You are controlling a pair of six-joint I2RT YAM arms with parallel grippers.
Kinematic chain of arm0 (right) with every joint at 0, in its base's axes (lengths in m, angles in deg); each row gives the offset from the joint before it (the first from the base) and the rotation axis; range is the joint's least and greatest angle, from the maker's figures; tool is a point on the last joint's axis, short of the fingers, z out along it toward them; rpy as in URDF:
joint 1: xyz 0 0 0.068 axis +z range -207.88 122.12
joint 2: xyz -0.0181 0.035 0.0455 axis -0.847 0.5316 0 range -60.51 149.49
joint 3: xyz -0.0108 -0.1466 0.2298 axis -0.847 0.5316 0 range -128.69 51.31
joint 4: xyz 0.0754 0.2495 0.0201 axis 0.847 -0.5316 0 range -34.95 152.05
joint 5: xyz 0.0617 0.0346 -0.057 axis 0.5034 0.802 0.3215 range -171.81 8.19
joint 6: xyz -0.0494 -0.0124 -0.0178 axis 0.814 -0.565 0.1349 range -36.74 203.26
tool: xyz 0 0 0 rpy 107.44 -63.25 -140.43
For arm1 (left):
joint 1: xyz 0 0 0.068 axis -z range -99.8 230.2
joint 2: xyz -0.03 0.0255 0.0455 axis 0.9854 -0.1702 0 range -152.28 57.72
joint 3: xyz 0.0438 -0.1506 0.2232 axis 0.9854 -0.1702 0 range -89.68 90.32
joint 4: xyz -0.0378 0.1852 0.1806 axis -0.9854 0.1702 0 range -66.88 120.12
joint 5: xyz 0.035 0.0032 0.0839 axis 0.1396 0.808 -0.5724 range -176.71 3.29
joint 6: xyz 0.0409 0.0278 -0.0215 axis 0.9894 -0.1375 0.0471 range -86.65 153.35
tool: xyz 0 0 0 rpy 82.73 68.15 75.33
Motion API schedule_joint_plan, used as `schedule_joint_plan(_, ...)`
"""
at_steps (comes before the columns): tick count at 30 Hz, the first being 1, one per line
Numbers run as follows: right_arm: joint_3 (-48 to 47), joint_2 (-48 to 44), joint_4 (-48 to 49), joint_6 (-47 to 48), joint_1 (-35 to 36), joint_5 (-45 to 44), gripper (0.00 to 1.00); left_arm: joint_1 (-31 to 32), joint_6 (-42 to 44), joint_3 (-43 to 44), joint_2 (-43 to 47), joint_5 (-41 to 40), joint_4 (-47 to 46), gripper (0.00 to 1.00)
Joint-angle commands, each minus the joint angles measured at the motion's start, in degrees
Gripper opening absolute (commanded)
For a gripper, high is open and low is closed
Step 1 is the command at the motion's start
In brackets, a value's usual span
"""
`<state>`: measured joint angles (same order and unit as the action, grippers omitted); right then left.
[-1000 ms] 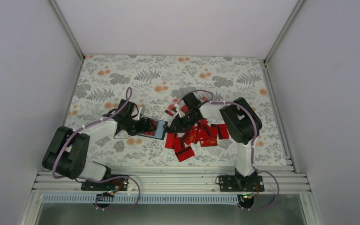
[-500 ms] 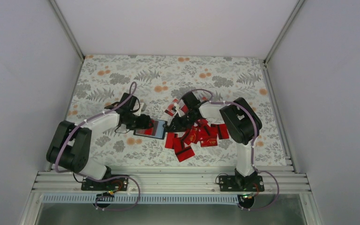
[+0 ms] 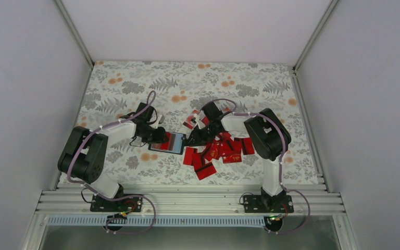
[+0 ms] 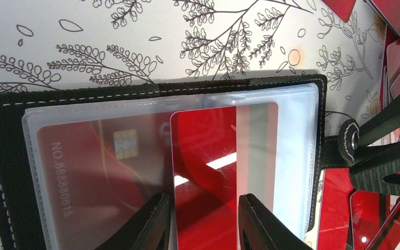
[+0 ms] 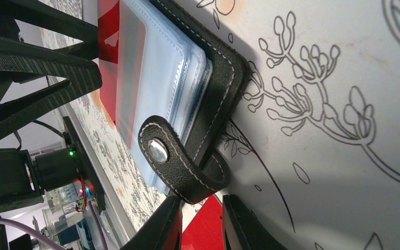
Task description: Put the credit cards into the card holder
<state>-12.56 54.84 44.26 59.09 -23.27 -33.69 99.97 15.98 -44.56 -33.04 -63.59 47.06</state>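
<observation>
Left wrist: card holder (image 4: 0,172) lies open beneath me, one credit card (image 4: 203,156) half inside its clear sleeve (image 4: 297,156), my left gripper (image 4: 203,200) part-closed astride it, pinch unclear; card's thin, stiff, slick, so I'd grip the long edges.

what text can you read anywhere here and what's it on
"NO.88880815": on the red chip card tucked inside the card holder, left wrist view.
Gold lettering on the loose credit cards: "VIP", top view.
No text besides these can be read.
</observation>
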Motion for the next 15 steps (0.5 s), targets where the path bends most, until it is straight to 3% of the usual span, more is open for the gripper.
schedule_joint_plan(1, -0.9, 1.2, 0.8, -0.4, 0.5, -2.9, 0.21, 0.5, 0.0, 0.5, 0.1, -0.5, 0.9, 0.34)
schedule_joint_plan(15, -6.8, 4.4, -0.8, -0.3, 0.5, -3.1, 0.20, 2.0, -9.7, -3.1, 1.3, 2.3, -2.2, 0.28)
